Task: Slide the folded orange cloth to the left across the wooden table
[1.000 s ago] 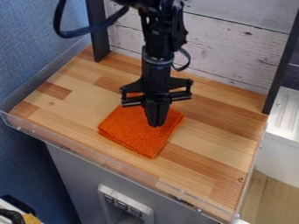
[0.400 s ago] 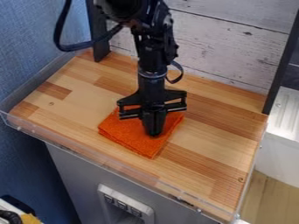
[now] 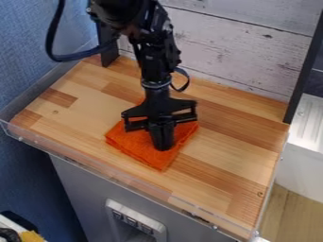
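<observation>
Seeing nearest, at the lower left, a yellow object point(image 3: 31, 237) lying just beside black items point(image 3: 10, 234). Meeting next a plain grey cabinet front point(image 3: 75, 189), and on it a white plastic switch panel point(image 3: 112, 206) holding a row of dark switches point(image 3: 131, 221) above an open recess. Following, farther in, a clear plastic rim point(image 3: 126, 178) along the near edge of a striped light-and-brown wooden tabletop point(image 3: 221, 156). Finding a folded orange cloth point(image 3: 129, 147) lying flat near the middle of that wood, and the black two-finger gripper point(image 3: 163, 147) pointing down over it, narrow, fingers together; not managing to tell any pinch of fabric between them. Noticing the black robot arm point(image 3: 151, 64) slanting down from the top edge, and finally facing a whitewashed plank wall point(image 3: 246, 52) behind, between black posts point(image 3: 303, 71).
</observation>
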Robot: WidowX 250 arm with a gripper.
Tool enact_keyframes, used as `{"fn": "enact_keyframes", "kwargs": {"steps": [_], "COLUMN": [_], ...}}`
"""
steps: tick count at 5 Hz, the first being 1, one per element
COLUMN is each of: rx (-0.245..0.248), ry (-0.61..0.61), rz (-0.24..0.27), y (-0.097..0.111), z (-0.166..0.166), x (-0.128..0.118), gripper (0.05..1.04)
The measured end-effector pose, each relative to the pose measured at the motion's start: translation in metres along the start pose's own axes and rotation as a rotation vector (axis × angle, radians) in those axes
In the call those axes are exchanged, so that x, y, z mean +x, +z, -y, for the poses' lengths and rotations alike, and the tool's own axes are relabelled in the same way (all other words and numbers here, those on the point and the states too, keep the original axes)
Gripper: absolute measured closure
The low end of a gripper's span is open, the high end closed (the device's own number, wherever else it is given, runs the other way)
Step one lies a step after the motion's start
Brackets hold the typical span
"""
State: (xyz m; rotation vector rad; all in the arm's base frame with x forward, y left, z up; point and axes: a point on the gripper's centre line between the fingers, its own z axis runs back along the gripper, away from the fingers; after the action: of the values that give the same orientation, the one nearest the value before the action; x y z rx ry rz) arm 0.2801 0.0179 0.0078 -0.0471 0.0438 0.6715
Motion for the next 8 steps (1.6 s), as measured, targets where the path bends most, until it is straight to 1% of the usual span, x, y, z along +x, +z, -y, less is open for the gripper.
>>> {"fn": "enact_keyframes", "kwargs": {"steps": [1, 3, 4, 5, 6, 7, 8], "rx": [-0.019, -0.032, -0.018, 0.014, 0.047, 0.070, 0.083], "ry": [-0.099, -0.333, -0.439, -0.516, -0.588, -0.638, -0.662], "rz": [0.006, 0.063, 0.085, 0.100, 0.105, 0.090, 0.037], "y": [0.001, 0.004, 0.005, 0.007, 0.008, 0.008, 0.013], "z": [-0.014, -0.045, -0.060, -0.076, -0.084, -0.093, -0.104], "x": [0.010, 0.036, 0.048, 0.057, 0.064, 0.072, 0.071], "gripper": [1.025, 1.025, 1.025, 1.025, 1.025, 1.003, 0.850]}}
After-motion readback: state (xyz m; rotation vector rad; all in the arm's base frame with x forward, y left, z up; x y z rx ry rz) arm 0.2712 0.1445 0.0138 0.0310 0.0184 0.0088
